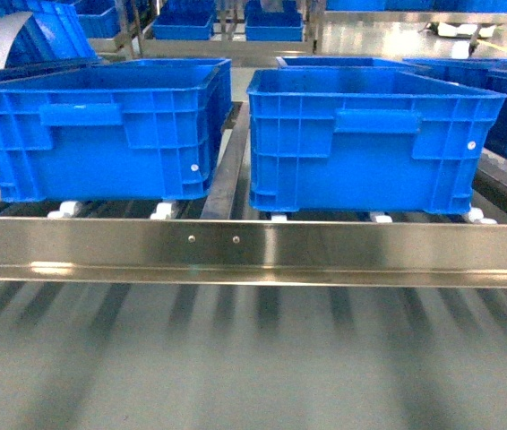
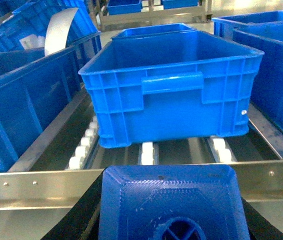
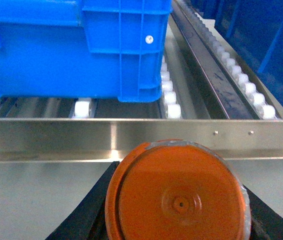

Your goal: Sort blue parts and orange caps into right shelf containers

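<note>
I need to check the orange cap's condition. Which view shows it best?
The right wrist view: the orange cap fills the lower frame, top face toward the camera, held between the right gripper's black fingers. The head and left wrist views do not show it at all.

The head camera faces forward, level, close to two bright blue ribbed plastic crates [image 1: 365, 139] behind a polished steel shelf rail [image 1: 253, 249]. Both wrist cameras look forward from lower and nearer over that same rail [image 2: 41, 186], each at one crate.
</note>
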